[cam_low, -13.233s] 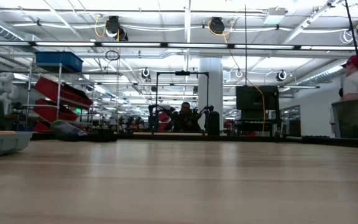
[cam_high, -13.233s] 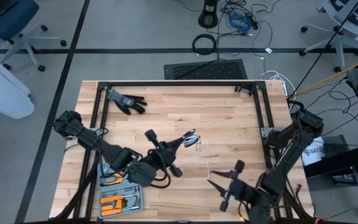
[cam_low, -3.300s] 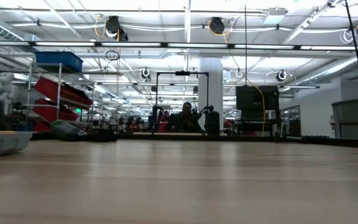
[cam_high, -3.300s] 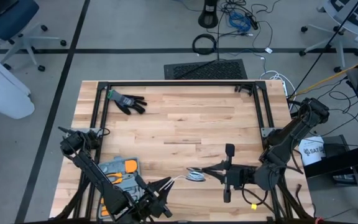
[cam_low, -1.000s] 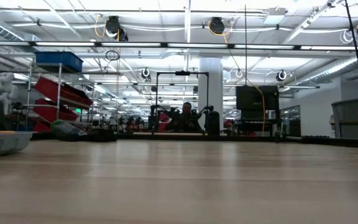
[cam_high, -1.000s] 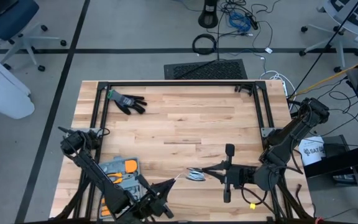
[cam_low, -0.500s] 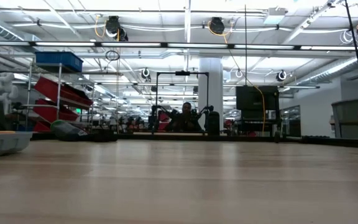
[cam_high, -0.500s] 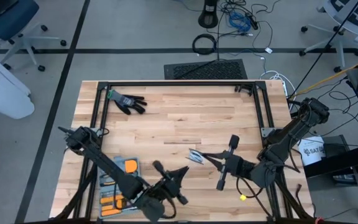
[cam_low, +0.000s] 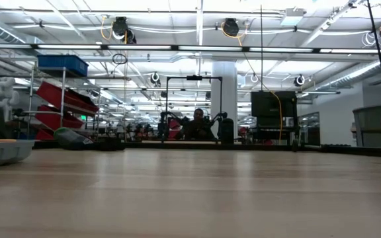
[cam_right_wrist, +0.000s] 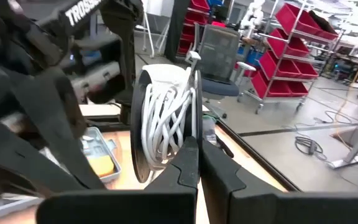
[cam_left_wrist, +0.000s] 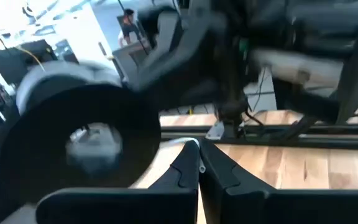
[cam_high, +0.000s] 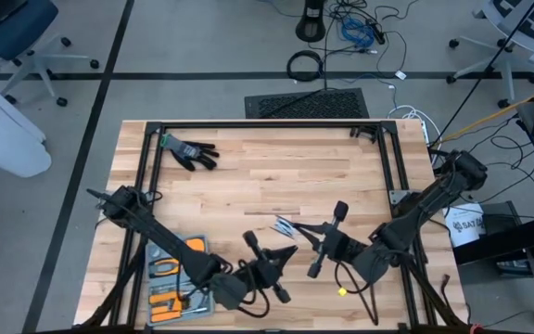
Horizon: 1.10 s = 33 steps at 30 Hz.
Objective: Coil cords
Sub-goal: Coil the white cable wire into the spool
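Observation:
The cord is thin and white, mostly wound on a round black spool (cam_right_wrist: 166, 124) with a pale centre (cam_left_wrist: 92, 138). In the high view the spool (cam_high: 284, 225) hangs over the table's middle, toward the near edge. My right gripper (cam_high: 297, 228) comes from the right and is shut on the spool. My left gripper (cam_high: 294, 248) comes from the near left, just beside the spool, and is shut on the cord's loose end. The low view shows neither gripper. My left gripper pinches the cord's free end (cam_left_wrist: 193, 144) between its two fingertips. The fingers lie level, slanting toward the table's far right. A short white stretch (cam_left_wrist: 174, 142) runs from the tips to the spool. My right gripper pinches the spool at its rim (cam_right_wrist: 191, 138) between the two fingers. The fingers lie level and point toward the table's left. The spool stands on edge beyond the fingertips, its wound cord facing the camera, lifted clear of the table.
A black glove (cam_high: 189, 151) lies at the far left. An orange-and-grey tool case (cam_high: 176, 274) sits at the near left under my left arm. Black frame rails (cam_high: 267, 125) run along the far and side edges. A small yellow piece (cam_high: 341, 290) lies near the right arm.
My left gripper has swung from the near edge toward the table's right and far side, rolling as it went, and stays shut on the cord end. My right gripper has carried the spool a little toward the far left and turned.

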Tool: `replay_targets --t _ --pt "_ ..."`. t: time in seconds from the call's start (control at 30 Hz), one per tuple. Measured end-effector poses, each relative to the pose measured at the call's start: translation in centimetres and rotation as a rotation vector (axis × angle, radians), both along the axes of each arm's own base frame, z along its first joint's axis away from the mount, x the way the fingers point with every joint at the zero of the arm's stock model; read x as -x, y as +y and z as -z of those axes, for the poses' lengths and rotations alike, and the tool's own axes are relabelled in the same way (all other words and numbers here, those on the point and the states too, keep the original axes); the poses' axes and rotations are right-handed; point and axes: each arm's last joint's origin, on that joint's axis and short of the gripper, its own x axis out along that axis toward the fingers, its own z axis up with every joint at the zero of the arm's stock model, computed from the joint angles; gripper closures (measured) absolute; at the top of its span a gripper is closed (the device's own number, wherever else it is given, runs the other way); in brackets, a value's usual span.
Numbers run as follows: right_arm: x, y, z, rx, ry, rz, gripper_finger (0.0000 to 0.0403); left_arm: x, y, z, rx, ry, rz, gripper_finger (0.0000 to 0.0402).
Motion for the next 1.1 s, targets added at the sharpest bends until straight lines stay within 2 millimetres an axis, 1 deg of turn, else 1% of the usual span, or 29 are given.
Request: replay_targets --t 0.17,0.3,0.47,0.57,0.77,0.87,1.0,1.1 --pt "-0.6 -0.2 0.6 0.005 0.014 0.015 0.0403 0.6 -0.9 -0.8 -0.025 -0.03 0.02 0.0401" --pt "-0.8 -0.2 0.9 0.025 0.037 0.005 0.0403 1.3 -1.6 -1.4 -0.049 -0.042 -0.011 0.0401" --pt "-0.7 -0.3 1.3 0.05 0.076 -0.003 0.0403 2.0 -1.5 -2.5 -0.046 -0.051 -0.031 0.0402" --pt "-0.7 -0.3 1.3 0.049 0.083 -0.017 0.0403 2.1 -1.5 -2.7 -0.045 -0.053 -0.03 0.0402" --pt "-0.6 -0.1 1.6 0.066 0.123 -0.065 0.0403 2.4 -1.7 -3.0 -0.083 -0.025 -0.071 0.0402" --pt "-0.4 0.2 1.8 0.07 0.145 -0.106 0.0403 3.0 -2.2 -3.5 -0.128 0.016 -0.12 0.0402" --pt "0.0 0.7 1.6 0.074 0.142 -0.134 0.0403 3.8 -2.9 -4.2 -0.178 0.07 -0.179 0.0401" --pt "0.2 1.1 1.4 0.086 0.143 -0.187 0.0403 4.4 -3.6 -4.4 -0.219 0.11 -0.193 0.0401"
